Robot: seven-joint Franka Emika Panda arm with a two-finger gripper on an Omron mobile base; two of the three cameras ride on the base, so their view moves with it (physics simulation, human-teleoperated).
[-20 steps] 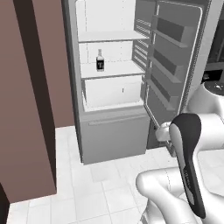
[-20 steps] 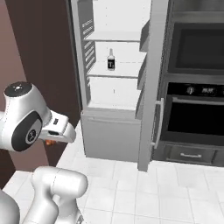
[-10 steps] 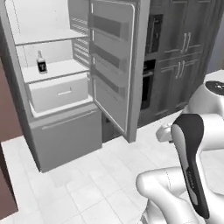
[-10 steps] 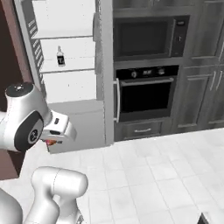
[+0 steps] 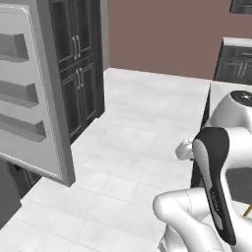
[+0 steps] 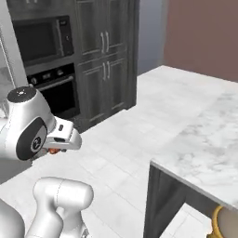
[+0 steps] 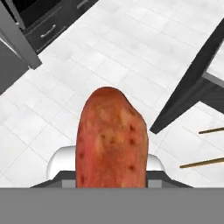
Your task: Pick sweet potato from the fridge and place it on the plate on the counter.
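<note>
- Sweet potato (image 7: 110,139) stood upright at 6 o'clock in the hand view, reddish-orange with dark specks, clamped in the gripper (image 7: 109,173) above the white tiled floor (image 7: 109,48).
- In the right base view a sliver of the sweet potato (image 6: 54,150) peeked out under the gripper (image 6: 56,148) at 9 o'clock.
- The arm was folded close to the base, its hand held low and pointing out over the floor.
- The fridge (image 5: 34,93) door, with its grey shelves, stood open at 9 o'clock in the left base view.
- A marble counter (image 6: 204,139) corner lay at 4 o'clock in the right base view, an oven (image 6: 53,95) and microwave (image 6: 39,39) at 10 o'clock.
- No writing could be read anywhere.
</note>
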